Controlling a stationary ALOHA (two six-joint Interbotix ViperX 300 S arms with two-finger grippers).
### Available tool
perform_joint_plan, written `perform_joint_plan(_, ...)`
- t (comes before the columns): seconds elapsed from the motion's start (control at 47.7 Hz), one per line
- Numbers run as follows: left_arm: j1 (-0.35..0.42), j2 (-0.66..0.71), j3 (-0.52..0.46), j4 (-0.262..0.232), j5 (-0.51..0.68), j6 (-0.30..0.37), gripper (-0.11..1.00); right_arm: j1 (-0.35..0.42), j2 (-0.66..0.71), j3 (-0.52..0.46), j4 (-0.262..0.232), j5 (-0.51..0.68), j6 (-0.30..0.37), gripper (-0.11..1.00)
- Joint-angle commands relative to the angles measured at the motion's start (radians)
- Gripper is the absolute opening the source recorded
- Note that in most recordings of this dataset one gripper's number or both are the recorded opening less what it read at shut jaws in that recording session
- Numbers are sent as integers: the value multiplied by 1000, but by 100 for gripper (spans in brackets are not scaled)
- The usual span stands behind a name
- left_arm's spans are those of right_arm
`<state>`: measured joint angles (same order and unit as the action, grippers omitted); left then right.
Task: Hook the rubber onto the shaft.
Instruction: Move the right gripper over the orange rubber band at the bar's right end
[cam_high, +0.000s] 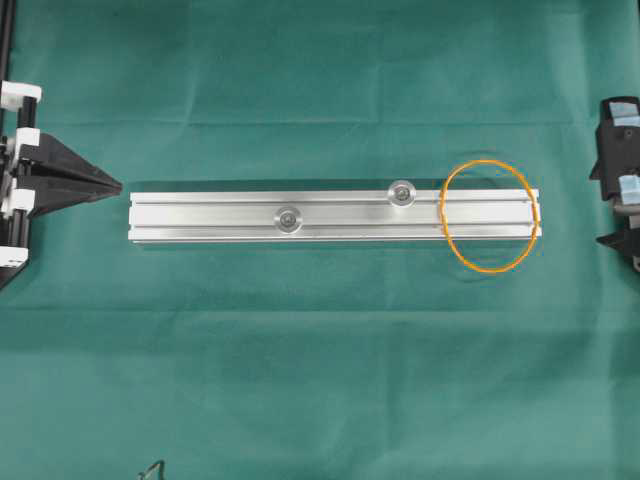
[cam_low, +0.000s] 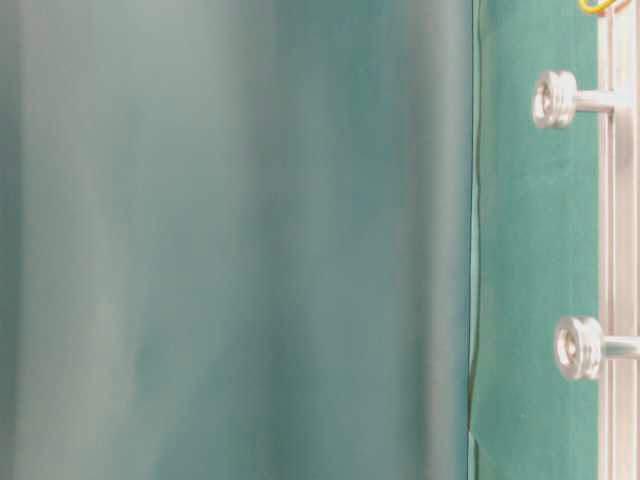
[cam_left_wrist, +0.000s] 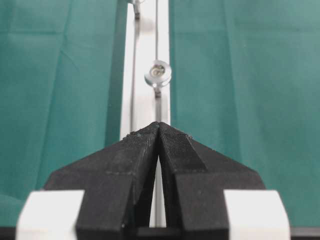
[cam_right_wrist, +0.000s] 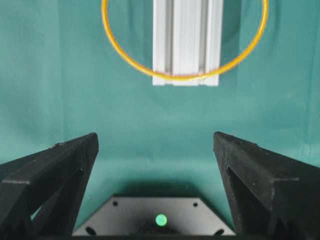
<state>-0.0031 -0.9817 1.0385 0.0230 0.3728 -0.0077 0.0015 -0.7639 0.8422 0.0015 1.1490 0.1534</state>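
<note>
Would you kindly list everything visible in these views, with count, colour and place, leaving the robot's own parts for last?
rubber band: one, orange, lying across the right end of the rail, unhooked.
aluminium rail: one, silver, lengthwise across the table centre.
shafts: two, silver, round-headed, standing on the rail; one mid-rail, one nearer the band.
cloth: one, green, covering the table.
dark object: one, bottom edge, too small to identify.
left gripper: black, shut, off the rail's left end.
right gripper: black, open, facing the band-end of the rail.
</note>
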Motion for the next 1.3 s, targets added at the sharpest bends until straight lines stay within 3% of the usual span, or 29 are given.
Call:
perform_joint_plan(0.0, -2, 9, -28, 3, -5, -2, 0, 0, 25, -43, 2, -32, -2, 94)
perform_joint_plan(0.712, -2, 11, -28, 3, -5, -2, 0, 0, 305, -233, 2, -107, -9, 93)
perform_joint_plan(1.278, -2, 9, -28, 3, -5, -2, 0, 0, 328, -250, 0, -117, -8, 93)
